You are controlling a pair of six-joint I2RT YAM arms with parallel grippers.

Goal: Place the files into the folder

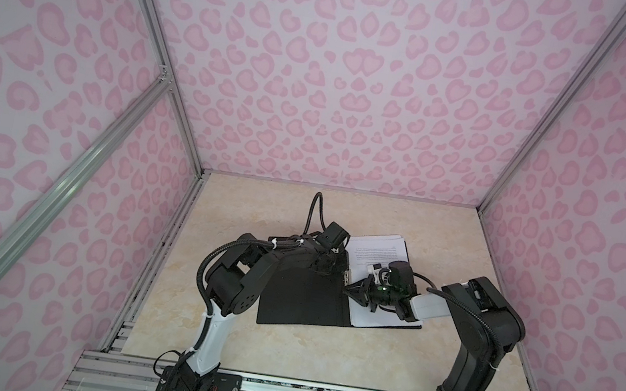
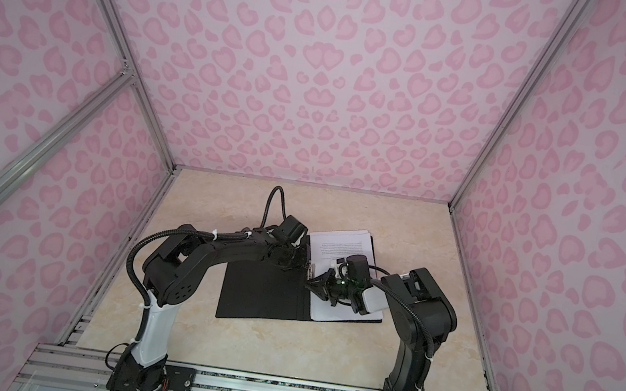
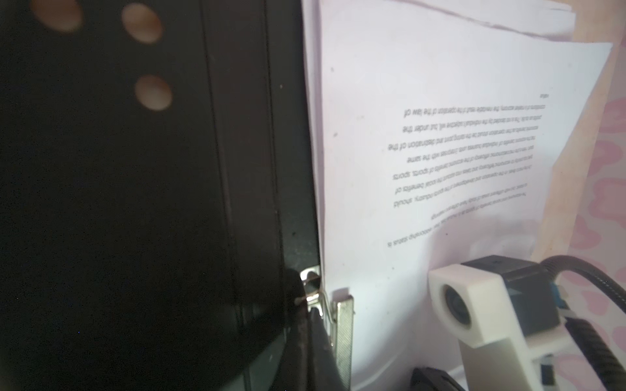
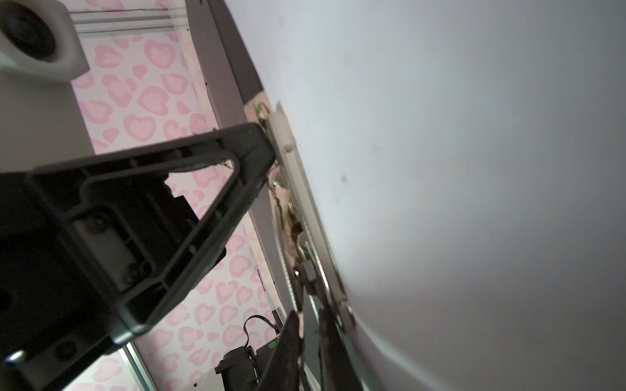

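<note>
1. Seeing folder [image 1: 300, 299] [image 2: 263, 294] spread open flat on table [image 1: 279, 351], black inside up, approx mid-table.
2. Noting papers [image 1: 379, 248] [image 2: 342, 243] [image 3: 440, 101] [image 4: 474, 169] stacked on its rt half, printed side up, long edge along spine; far corners slightly fanned in left wrist view.
3. Spotting metal clip [image 3: 342, 325] [image 4: 288, 189] at spine, beside papers' edge; can't tell if pressed down on sheets.
4. Finding left gripper [image 1: 334, 269] [image 2: 296, 263] over far part of spine, tips down at clip's wire lever; jaws pressed together, can't tell whether lever caught btw them.
5. Finding right gripper [image 1: 351, 290] [image 2: 312, 285] low over papers, reaching across toward spine, one finger [image 4: 261, 149] at clip's end, apparently touching; jaws slightly open.
6. Judging both grippers near each other at clip, left one on far side, right one on near side.
7. Seeing pink heart-print walls [image 1: 340, 83] round table on 3 sides.
</note>
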